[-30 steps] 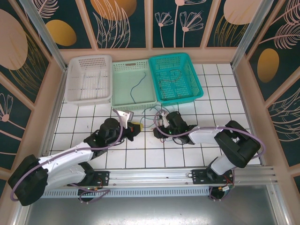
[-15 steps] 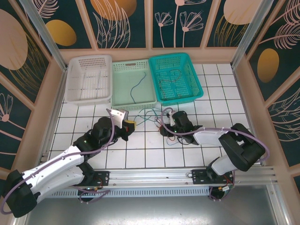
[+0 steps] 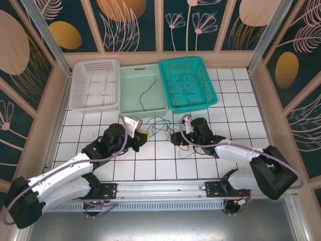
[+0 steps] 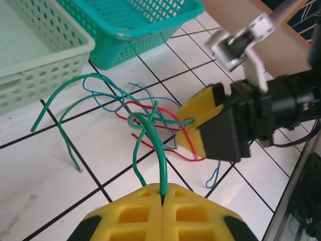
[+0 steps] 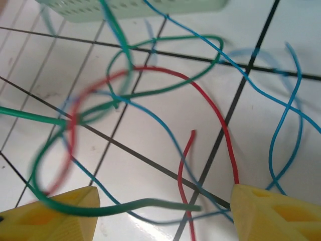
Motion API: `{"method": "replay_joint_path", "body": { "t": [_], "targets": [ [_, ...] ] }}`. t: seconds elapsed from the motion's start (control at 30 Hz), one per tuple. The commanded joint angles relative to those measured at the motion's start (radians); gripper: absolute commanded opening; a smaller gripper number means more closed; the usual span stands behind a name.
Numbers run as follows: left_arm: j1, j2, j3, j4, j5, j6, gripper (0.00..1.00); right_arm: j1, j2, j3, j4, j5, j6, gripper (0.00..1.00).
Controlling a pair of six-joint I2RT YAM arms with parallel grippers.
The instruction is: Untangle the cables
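On the tiled table (image 3: 150,165), the cables (image 4: 136,120) lie knotted, blue, red and green, between both arms; the left gripper (image 4: 163,193) is clamped on a green cable (image 4: 159,160) running to the knot; the right gripper (image 5: 160,206) sits over the tangle, fingers spread wide, clamping nothing.

**A:** Quick one: how's the table (image 3: 241,120) laid out?

**B:** Three baskets in a row along the far side, walls touching: left basket (image 3: 75,90), middle basket (image 3: 144,112), right basket (image 3: 190,106). A lone cable (image 3: 145,95) lies in the middle one, and a few more wires (image 3: 183,85) lie in the right one.

**A:** And the messy bit?

**B:** The cables (image 3: 161,123) lie on the table just in front of the middle basket, toward where it meets the right one. The left gripper (image 3: 143,134) is just left of the heap and the right gripper (image 3: 176,138) just right of it, so the pile's between them.
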Motion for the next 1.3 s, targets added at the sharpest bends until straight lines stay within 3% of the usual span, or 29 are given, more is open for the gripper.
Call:
{"method": "replay_joint_path", "body": {
  "t": [0.0, 0.13, 0.27, 0.5, 0.73, 0.9, 1.07, 1.27],
  "targets": [
    [-0.005, 0.028, -0.016, 0.101, 0.057, -0.018, 0.00, 0.006, -0.082, -0.015, -0.070, -0.006, -0.044, 0.70],
    [-0.004, 0.064, -0.011, 0.124, 0.078, -0.017, 0.00, 0.003, -0.163, -0.027, -0.103, 0.017, -0.054, 0.62],
    [-0.005, 0.098, -0.001, 0.134, 0.111, -0.007, 0.00, -0.010, -0.181, -0.013, -0.114, 0.039, -0.073, 0.62],
    [-0.005, 0.116, 0.011, 0.155, 0.140, 0.011, 0.00, -0.037, -0.001, 0.079, -0.089, -0.041, -0.089, 0.69],
    [-0.004, 0.084, -0.008, 0.165, 0.137, 0.012, 0.00, -0.039, 0.114, 0.111, -0.053, -0.095, -0.090, 0.58],
    [-0.005, 0.066, -0.019, 0.169, 0.121, 0.013, 0.00, -0.050, 0.137, 0.111, -0.033, -0.122, -0.075, 0.43],
    [-0.004, 0.021, -0.015, 0.125, 0.110, 0.038, 0.00, -0.098, 0.168, 0.112, -0.093, -0.019, -0.044, 0.13],
    [-0.004, -0.080, -0.015, 0.043, 0.038, 0.069, 0.00, -0.180, 0.215, 0.087, -0.125, 0.024, -0.047, 0.00]
  ]
}}
